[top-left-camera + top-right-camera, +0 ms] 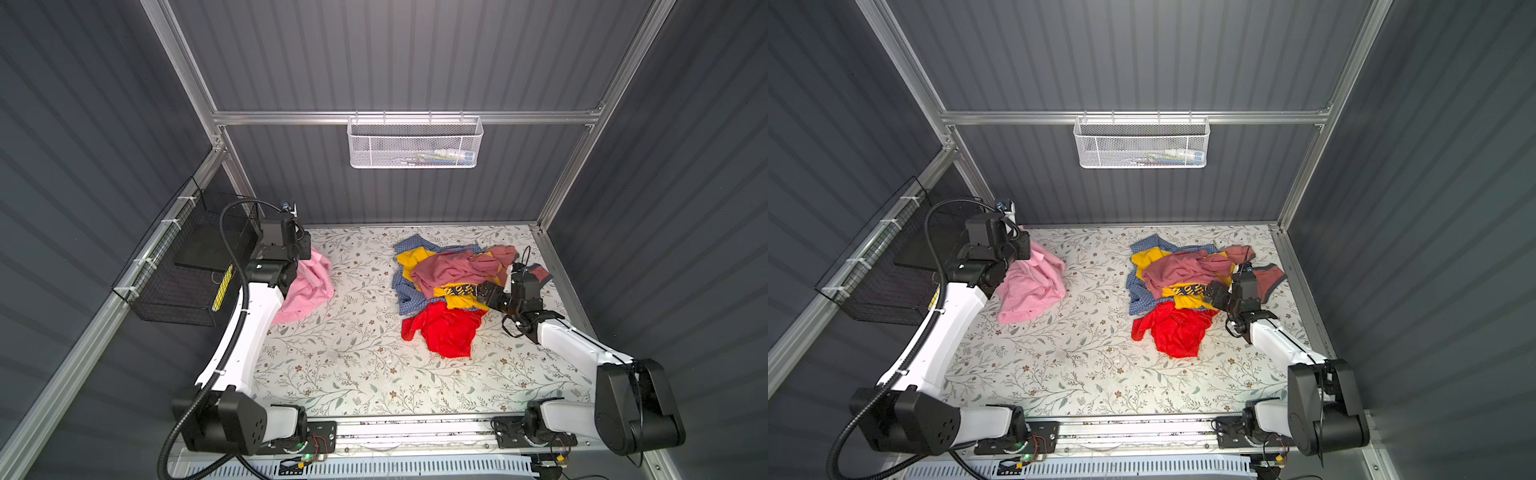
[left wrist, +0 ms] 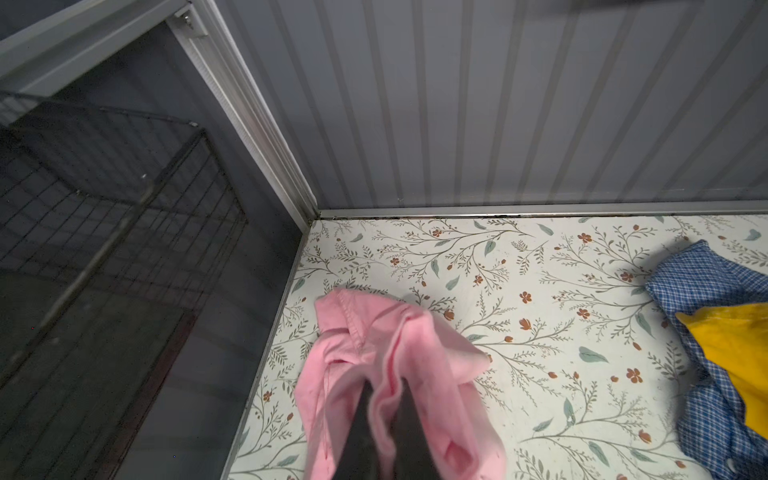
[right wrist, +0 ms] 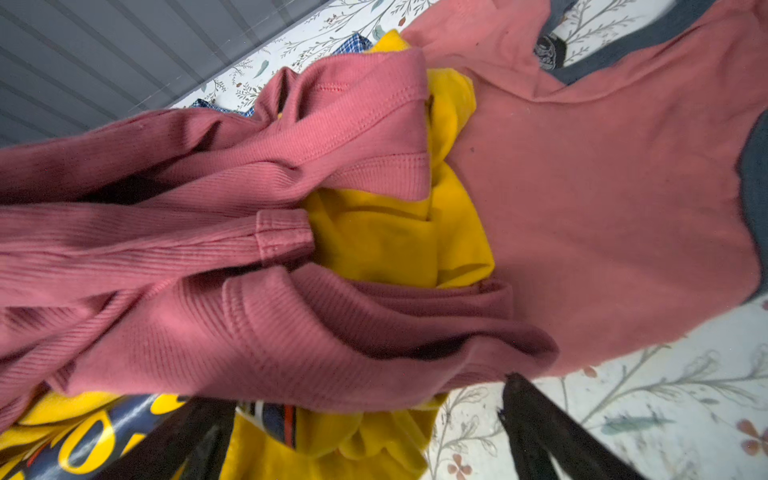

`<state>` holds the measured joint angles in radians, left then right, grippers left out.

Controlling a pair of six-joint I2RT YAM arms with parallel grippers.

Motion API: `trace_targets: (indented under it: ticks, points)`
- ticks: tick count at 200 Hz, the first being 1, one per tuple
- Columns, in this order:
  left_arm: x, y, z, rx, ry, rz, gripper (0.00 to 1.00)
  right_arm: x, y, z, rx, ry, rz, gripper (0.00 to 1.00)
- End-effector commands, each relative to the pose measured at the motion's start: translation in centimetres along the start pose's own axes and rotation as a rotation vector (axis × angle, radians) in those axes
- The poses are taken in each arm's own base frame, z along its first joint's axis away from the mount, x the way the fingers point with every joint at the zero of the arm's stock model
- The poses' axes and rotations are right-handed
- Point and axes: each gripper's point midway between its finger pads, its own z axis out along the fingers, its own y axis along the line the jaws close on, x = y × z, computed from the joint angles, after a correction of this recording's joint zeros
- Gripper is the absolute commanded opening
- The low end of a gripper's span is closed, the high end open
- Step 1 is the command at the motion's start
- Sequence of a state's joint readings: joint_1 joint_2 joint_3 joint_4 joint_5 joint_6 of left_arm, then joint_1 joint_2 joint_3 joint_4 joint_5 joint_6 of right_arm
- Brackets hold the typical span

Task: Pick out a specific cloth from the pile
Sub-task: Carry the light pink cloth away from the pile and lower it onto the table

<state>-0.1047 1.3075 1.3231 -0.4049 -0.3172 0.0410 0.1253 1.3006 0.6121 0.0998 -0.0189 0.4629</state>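
Two robot arms work over a floral table. At its left edge is the cloth, a light pink garment, crumpled and well apart from the pile on the right side.

The left gripper is closed on a fold of the cloth. In the left wrist view, pink fabric is pinched between the two dark fingers and bulges out on either side of them. In both top views the wrist covers the pinch, and the rest of the cloth spreads away from it toward the table's middle and front, hanging down with only its lower part resting on the surface.

The cloth looks thin, soft and light. It likely drapes and stretches rather than holding shape, so a further lift would trail loose folds. A bunched ridge or a seamed hem seems the firmest place to hold; the present pinch on a doubled fold looks adequate.

The right gripper sits at the pile's right side, jaws parted, with its fingers astride yellow fabric; whether they press on it I cannot tell. The pile holds a dusty-rose garment, a yellow one, blue check and a red one.
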Motion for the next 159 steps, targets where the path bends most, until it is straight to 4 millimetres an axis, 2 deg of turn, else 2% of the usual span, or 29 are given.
trace_targets:
  ticks: [1, 33, 50, 101, 123, 135, 159]
  points:
    - [3.6, 2.2, 0.9, -0.057, 0.099, -0.100, 0.00, -0.7, 0.4, 0.2, -0.005, -0.006, -0.004, 0.99]
    - [9.0, 6.8, 3.6, -0.124, 0.187, -0.258, 0.00, -0.7, 0.5, 0.2, -0.011, -0.007, -0.009, 0.99]
    - [11.3, 7.8, 5.0, -0.167, 0.240, -0.251, 0.00, -0.6, 0.4, 0.2, -0.009, -0.005, -0.011, 0.99]
    - [14.1, 7.7, 8.9, -0.179, 0.350, -0.155, 0.00, -0.3, 0.5, 0.5, -0.015, 0.002, -0.007, 0.99]
    - [17.1, 7.5, 10.5, -0.232, 0.461, -0.077, 0.00, -0.3, 0.5, 0.7, -0.019, 0.004, -0.006, 0.99]
    - [18.6, 6.6, 11.2, -0.254, 0.535, 0.005, 0.00, -0.3, 0.6, 0.8, -0.023, 0.005, -0.005, 0.99]
    - [19.2, 3.0, 12.0, -0.226, 0.566, 0.128, 0.13, -0.1, 0.5, 0.9, -0.023, 0.011, -0.009, 0.99]
